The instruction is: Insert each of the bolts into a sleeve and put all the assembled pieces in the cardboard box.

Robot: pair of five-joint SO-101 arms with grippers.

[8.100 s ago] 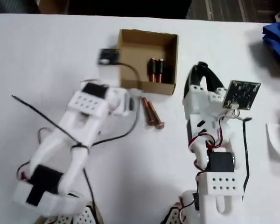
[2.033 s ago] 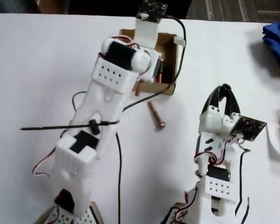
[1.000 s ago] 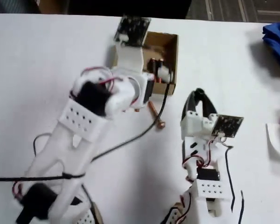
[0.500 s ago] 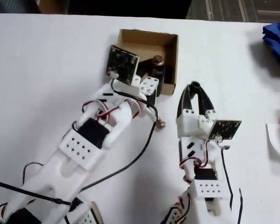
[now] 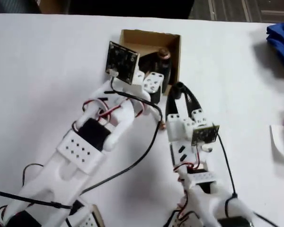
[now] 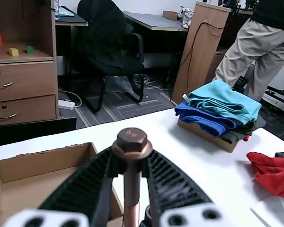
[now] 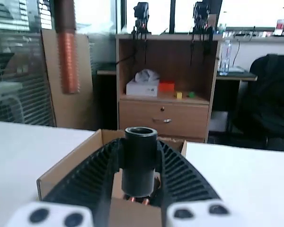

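Quick tally: two grippers, left gripper (image 6: 131, 158) and right gripper (image 7: 140, 146). Two copper bolts: held bolt (image 6: 131, 142) at 12 o'clock, loose bolt (image 5: 162, 125) dead centre. One black sleeve (image 7: 140, 165). One cardboard box (image 5: 146, 37) at 12. One cloth pile (image 5: 280, 40) at 2. Can't count the box's contents.

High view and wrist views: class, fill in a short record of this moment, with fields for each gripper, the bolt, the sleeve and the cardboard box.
left gripper: shut on the bolt, over the box
bolt: copper, upright, head up, threaded end hanging free
right gripper: shut on the sleeve, beside the box
sleeve: black, upright, open end up, apart from the bolt
cardboard box: open, on the white table
second bolt: on the table between the arms
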